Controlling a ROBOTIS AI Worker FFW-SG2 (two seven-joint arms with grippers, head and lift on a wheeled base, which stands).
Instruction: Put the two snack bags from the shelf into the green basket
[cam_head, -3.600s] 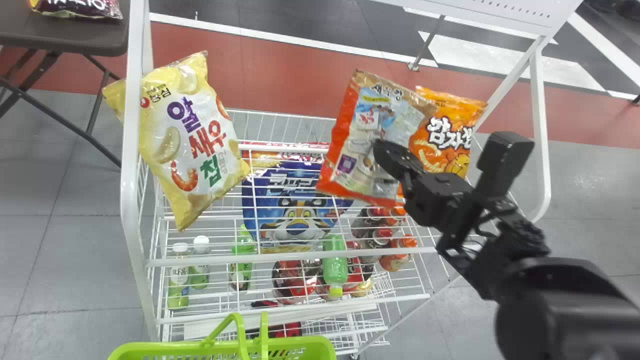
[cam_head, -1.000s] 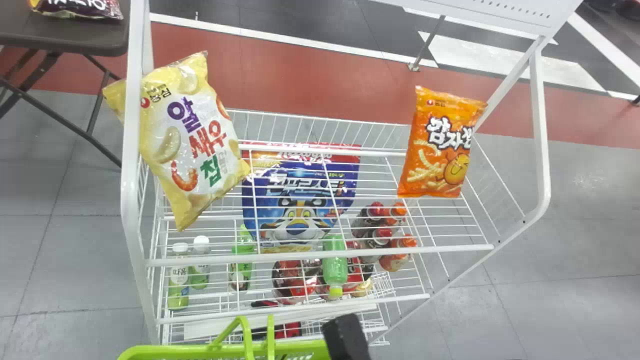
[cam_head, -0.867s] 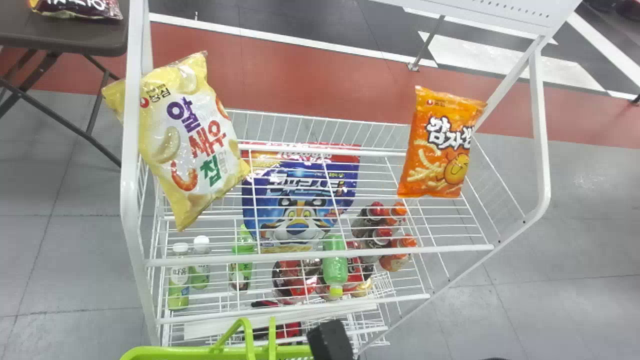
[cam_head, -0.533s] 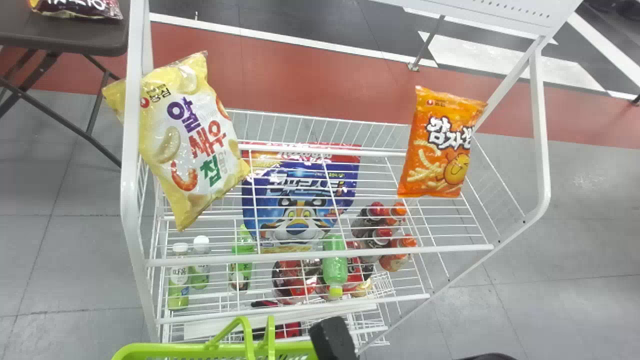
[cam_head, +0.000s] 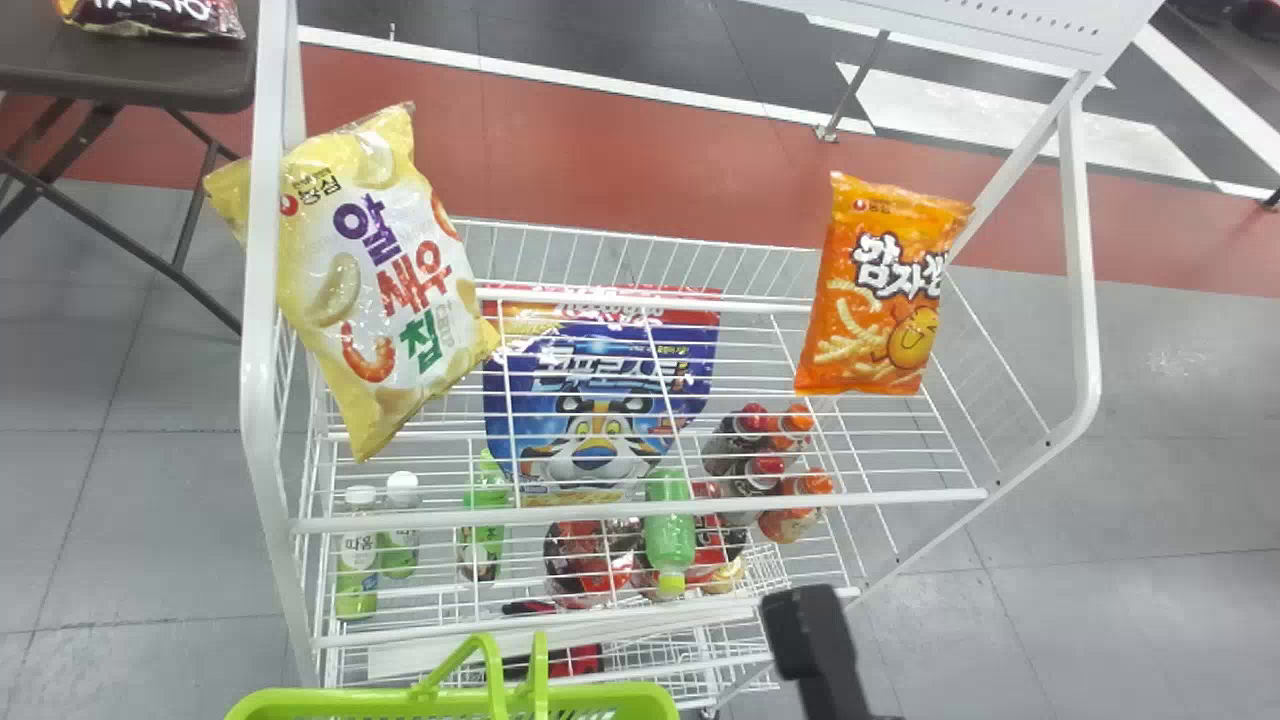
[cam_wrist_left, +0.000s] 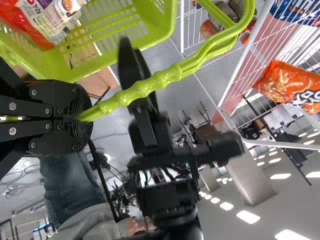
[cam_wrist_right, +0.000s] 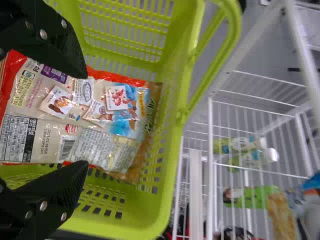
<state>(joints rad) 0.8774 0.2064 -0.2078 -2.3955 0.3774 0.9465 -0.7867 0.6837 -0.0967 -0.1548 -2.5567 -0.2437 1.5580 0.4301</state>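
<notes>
While the left gripper (cam_wrist_left: 79, 118) is clamping down on the basket handle (cam_wrist_left: 137, 90), the right gripper (cam_head: 820, 650) is hanging wide open over the green basket (cam_head: 450, 703). One red-edged snack bag (cam_wrist_right: 85, 110) is lying in there, flat on the bottom as far as I can tell. Going by the blue cereal bag (cam_head: 600, 385), the basket's sitting at 7 o'clock, the orange snack bag (cam_head: 880, 290) at 2 and the yellow snack bag (cam_head: 370, 285) at 10.
</notes>
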